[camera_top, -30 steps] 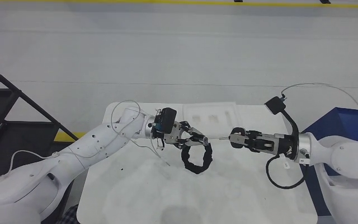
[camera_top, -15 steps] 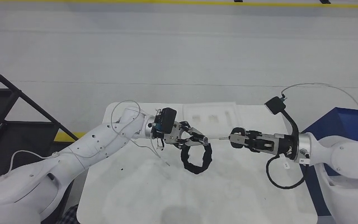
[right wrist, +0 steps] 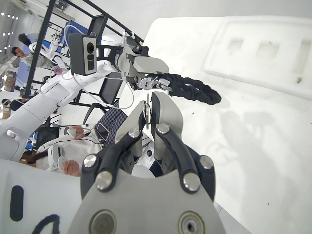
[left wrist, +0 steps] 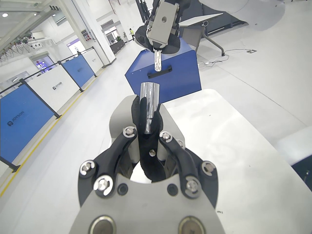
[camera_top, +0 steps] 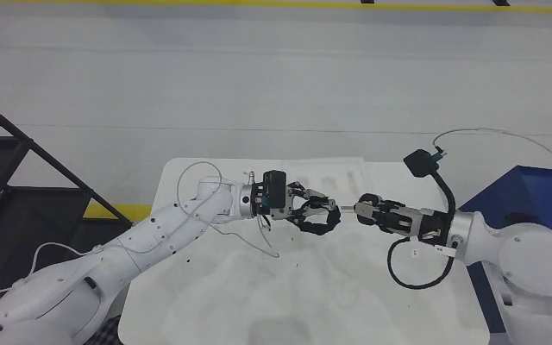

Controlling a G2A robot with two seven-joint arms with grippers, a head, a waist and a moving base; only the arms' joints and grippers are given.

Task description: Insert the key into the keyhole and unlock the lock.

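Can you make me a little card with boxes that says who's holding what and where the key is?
Left end effector: shut on the lock, above the table
Right end effector: shut on the key
Key: points at the keyhole, with a gap between them; not yet in
Lock: chrome barrel with a black cable loop
Table: white, with a foam tray at its far side

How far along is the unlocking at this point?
Done: the left tool grips the lock, and the right tool grips the key. In hand: the key tip is aimed at the keyhole, with a gap between them. Remaining: inserting and turning.
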